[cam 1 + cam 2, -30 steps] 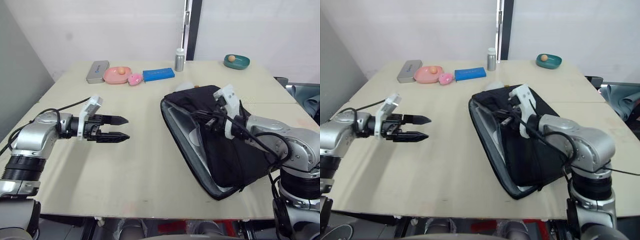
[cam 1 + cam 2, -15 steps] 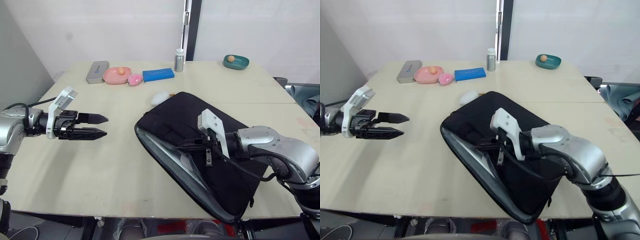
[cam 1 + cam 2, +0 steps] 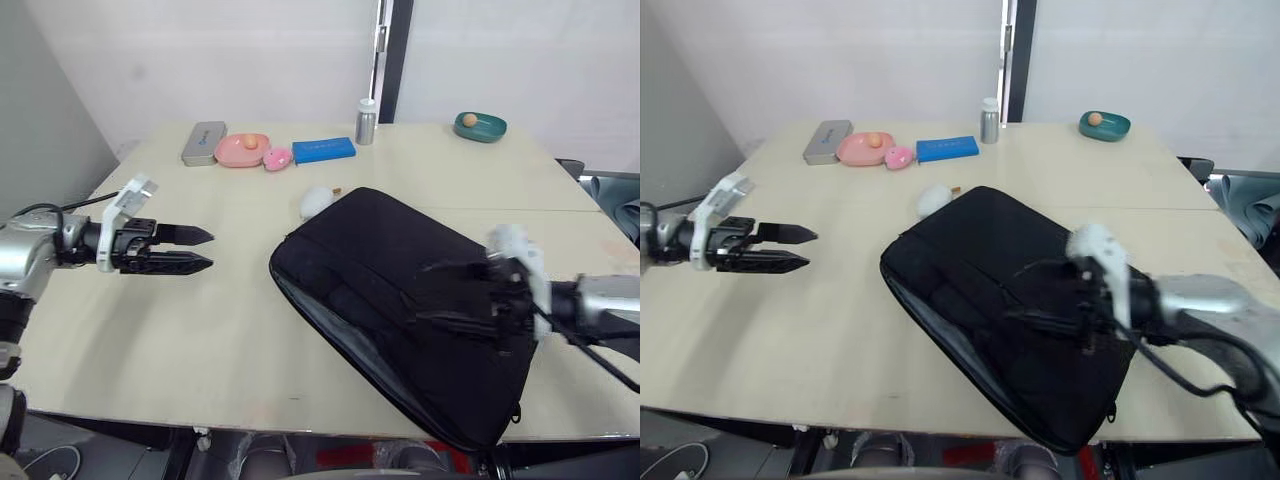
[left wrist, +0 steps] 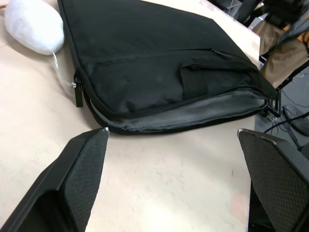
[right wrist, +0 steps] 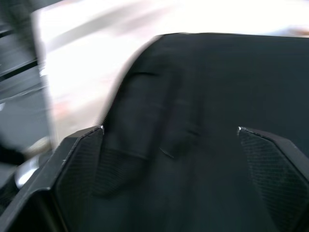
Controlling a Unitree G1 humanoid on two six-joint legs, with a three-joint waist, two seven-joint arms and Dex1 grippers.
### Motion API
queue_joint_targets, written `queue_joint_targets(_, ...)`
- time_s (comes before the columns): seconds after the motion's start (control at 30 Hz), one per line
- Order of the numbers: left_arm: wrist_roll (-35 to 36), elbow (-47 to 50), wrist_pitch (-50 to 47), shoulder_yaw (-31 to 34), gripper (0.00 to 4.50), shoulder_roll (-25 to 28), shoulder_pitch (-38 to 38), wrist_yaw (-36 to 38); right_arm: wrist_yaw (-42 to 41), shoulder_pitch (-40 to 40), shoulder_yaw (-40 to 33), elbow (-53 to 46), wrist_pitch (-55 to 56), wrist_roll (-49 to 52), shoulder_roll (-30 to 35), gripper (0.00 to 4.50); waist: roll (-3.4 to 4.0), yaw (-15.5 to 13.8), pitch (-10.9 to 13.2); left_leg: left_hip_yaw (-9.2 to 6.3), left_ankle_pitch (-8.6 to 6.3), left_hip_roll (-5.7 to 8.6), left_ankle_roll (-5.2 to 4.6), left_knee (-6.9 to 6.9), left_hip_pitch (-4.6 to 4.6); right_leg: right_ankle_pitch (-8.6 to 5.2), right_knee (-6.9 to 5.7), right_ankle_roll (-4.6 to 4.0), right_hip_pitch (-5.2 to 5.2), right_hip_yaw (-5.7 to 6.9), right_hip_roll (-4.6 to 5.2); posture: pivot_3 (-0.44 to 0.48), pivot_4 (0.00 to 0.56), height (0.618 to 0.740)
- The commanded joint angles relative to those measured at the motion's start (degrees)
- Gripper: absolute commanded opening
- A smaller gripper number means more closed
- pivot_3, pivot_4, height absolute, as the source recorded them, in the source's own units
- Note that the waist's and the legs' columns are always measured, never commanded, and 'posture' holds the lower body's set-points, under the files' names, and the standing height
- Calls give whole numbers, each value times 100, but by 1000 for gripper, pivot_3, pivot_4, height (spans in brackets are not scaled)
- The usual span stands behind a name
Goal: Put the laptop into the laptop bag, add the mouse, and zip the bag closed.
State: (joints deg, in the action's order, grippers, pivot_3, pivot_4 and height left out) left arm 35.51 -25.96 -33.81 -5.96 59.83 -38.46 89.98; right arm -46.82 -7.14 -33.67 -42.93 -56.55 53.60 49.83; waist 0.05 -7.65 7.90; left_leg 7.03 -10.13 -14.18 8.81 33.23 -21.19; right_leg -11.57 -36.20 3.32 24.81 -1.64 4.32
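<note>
**What I cannot make out**

My right gripper [image 3: 470, 300] is smeared with blur over the laptop bag [image 3: 400, 290], so I cannot tell how its fingers stand. The bag's far corner hides part of the mouse [image 3: 316, 200]. My right wrist view shows the bag only as blurred black fabric.

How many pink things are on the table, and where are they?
2. A pink dish with a small orange ball on it lies at the far side of the table, beside the grey tin case. A smaller pink toy lies next to it, toward the blue box.
</note>
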Motion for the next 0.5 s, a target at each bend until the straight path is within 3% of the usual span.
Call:
queue_joint_targets(0.03,-450,-810,453,-343,4500,-439,-495,252,182,-1110,-1405,-577,-10,313,-458,4461,-2,-37,-2,0,-1,1,-3,0,1,0,1,-1,-1,0,2,0,150,740)
queue_joint_targets(0.2,-849,-2130,683,-608,4500,-1355,-1367,252,318,-2519,-2396,-952,363,647,-1159,4461,-15,-72,-5,1,-5,3,-8,13,1,1,-1,3,-2,-4,7,0,150,740)
queue_joint_targets(0.4,-1571,-3639,896,-599,4500,-2484,-2285,154,449,-3894,-2817,-1317,1004,1114,-2052,4461,-16,-68,-7,0,-5,6,-9,13,3,5,7,11,-8,-7,10,0,150,740)
queue_joint_targets(0.5,-2146,-4114,1393,-754,4500,-2865,-2386,47,531,-4721,-3015,-1611,1482,1482,-2590,4461,-15,-55,-7,-1,-6,9,-10,-4,0,2,23,16,-6,-3,12,0,150,740)
